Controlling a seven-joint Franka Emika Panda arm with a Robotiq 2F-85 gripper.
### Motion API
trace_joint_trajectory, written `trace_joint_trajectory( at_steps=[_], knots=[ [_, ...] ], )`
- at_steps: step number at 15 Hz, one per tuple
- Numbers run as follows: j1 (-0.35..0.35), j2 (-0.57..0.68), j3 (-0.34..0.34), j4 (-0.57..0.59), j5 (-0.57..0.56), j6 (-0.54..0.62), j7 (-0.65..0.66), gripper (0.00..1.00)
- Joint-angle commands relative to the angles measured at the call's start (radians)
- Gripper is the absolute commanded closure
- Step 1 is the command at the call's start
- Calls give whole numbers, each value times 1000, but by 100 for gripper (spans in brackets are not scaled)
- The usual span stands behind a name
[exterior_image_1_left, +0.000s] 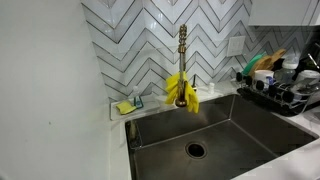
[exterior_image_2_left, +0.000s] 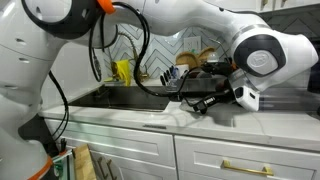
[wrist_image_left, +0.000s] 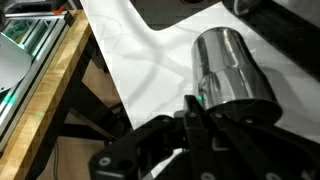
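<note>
A shiny metal cup (wrist_image_left: 232, 70) rests on the white marbled counter (wrist_image_left: 140, 50) in the wrist view. My gripper (wrist_image_left: 196, 112) has its black fingers pressed together at the cup's near rim and looks shut on that thin edge. In an exterior view the gripper (exterior_image_2_left: 203, 104) sits low over the counter (exterior_image_2_left: 150, 118), to the right of the sink, with the arm arching above it. The cup itself is hidden there by the gripper. The exterior view of the sink shows no part of the arm.
A steel sink (exterior_image_1_left: 215, 130) has a brass faucet (exterior_image_1_left: 183, 50) with yellow gloves (exterior_image_1_left: 182, 90) draped on it. A dish rack (exterior_image_1_left: 285, 85) stands beside the sink and a small sponge tray (exterior_image_1_left: 127, 106) at its back corner. The counter's front edge and a wooden board (wrist_image_left: 50, 90) lie close by.
</note>
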Motion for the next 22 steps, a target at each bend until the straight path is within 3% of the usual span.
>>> trace_joint_trajectory(
  at_steps=[1, 4, 11, 15, 19, 22],
  knots=[
    [5, -25, 1, 14, -13, -23, 13, 99],
    [61, -116, -19, -38, -107, 17, 19, 99],
    [199, -309, -30, -167, -484, 149, 104, 99],
    [265, -399, -14, -308, -676, 367, 159, 99],
    [307, -494, 10, -471, -796, 606, 269, 99],
    [322, -553, 29, -557, -870, 697, 342, 99]
  ],
)
